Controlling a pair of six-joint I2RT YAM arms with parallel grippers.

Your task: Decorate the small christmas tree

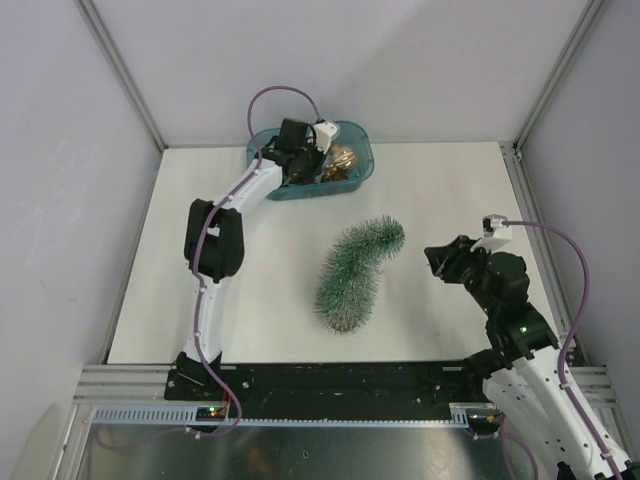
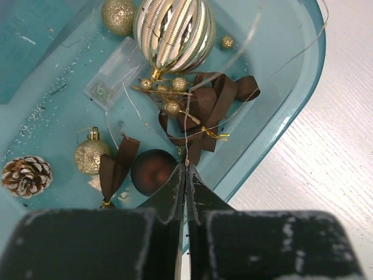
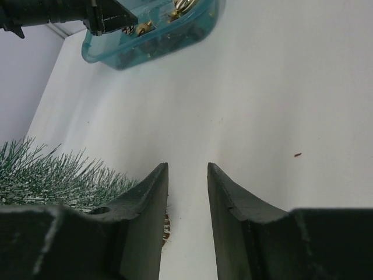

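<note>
The small christmas tree (image 1: pixel 355 275) lies on its side, bent, mid-table; its frosted needles (image 3: pixel 46 175) show left of my right gripper. My left gripper (image 2: pixel 186 169) reaches into the teal tub (image 1: pixel 360 170) and is shut on a thin wire (image 2: pixel 189 125) that runs up across the ornaments. Below it lie a brown ball (image 2: pixel 152 172), a brown ribbon (image 2: pixel 213 99) and a striped gold ball (image 2: pixel 175 32). My right gripper (image 1: pixel 437 258) is open and empty just right of the tree, high over the table (image 3: pixel 280 87); it also shows in the right wrist view (image 3: pixel 187 169).
The tub (image 2: pixel 274 128) also holds gold glitter balls (image 2: pixel 90 156), a pine cone (image 2: pixel 26 175) and a clear battery box (image 2: pixel 113 76). It stands at the table's far edge (image 3: pixel 151 41). Grey walls close in the table at the back and both sides.
</note>
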